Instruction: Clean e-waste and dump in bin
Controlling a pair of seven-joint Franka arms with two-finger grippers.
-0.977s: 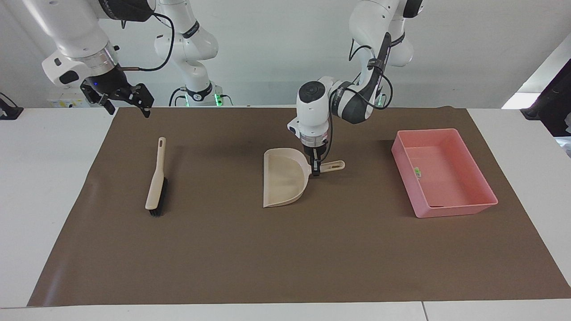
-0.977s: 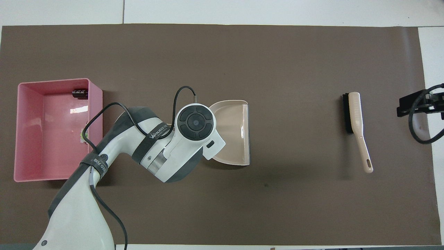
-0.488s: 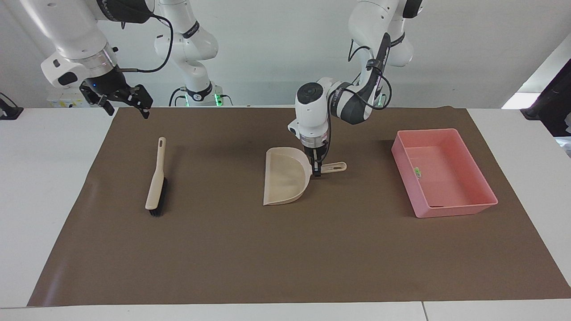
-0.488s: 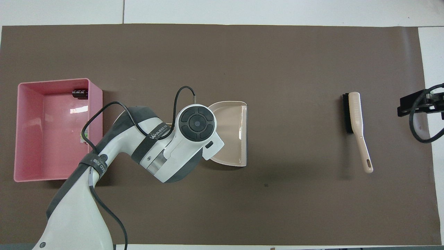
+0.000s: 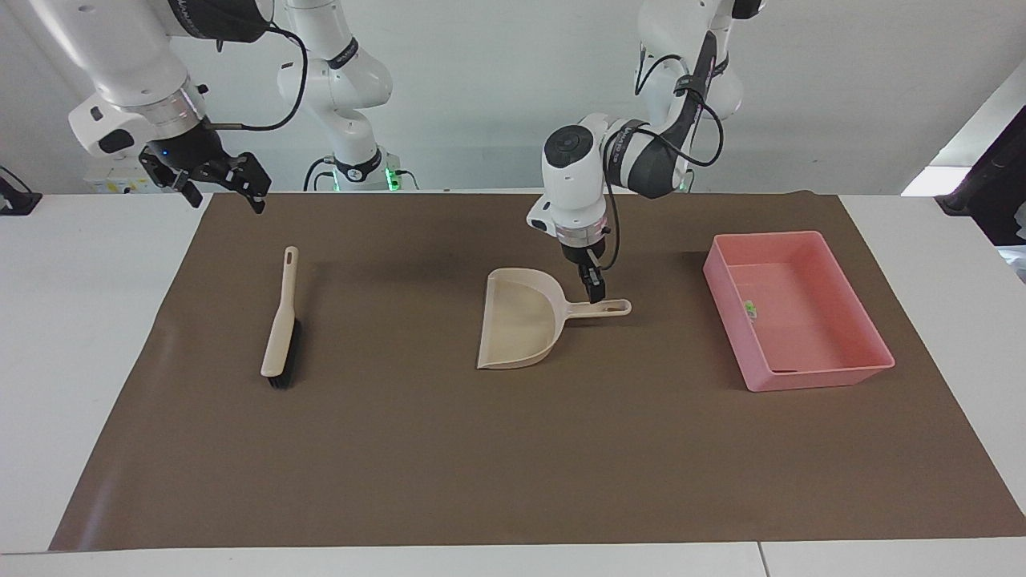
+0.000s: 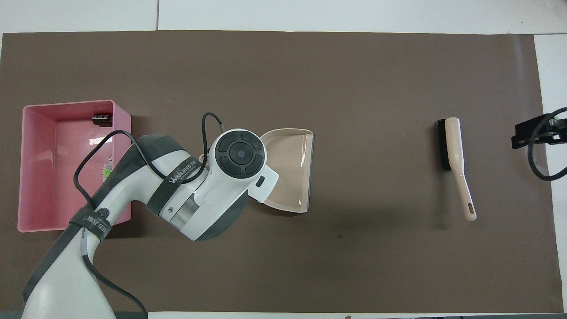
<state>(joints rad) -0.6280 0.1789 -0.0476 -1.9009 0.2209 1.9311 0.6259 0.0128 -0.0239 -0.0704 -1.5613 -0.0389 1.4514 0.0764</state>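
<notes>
The pink bin (image 5: 817, 378) sits toward the left arm's end of the mat. In it lie the e-waste parts: a white block with green bits (image 5: 750, 308) (image 6: 106, 170) by the wall nearest the dustpan, and a small dark block (image 6: 101, 118) in a corner farther from the robots. The bin (image 6: 57, 195) shows in the overhead view too. My left gripper (image 5: 595, 290) hangs open just above the handle of the beige dustpan (image 5: 517, 320), apart from it. In the overhead view the left wrist hides that gripper. My right gripper (image 5: 212, 176) waits open and empty above the mat's edge at the right arm's end.
The dustpan (image 6: 292, 168) lies flat mid-mat with nothing in its scoop. A beige brush with black bristles (image 5: 280, 328) (image 6: 454, 146) lies toward the right arm's end. The brown mat (image 5: 513, 465) covers most of the white table.
The left gripper has let go of the dustpan handle, risen and drifted toward the bin. The dustpan now lies flat, slightly shifted toward the bin. The right gripper has edged back a little.
</notes>
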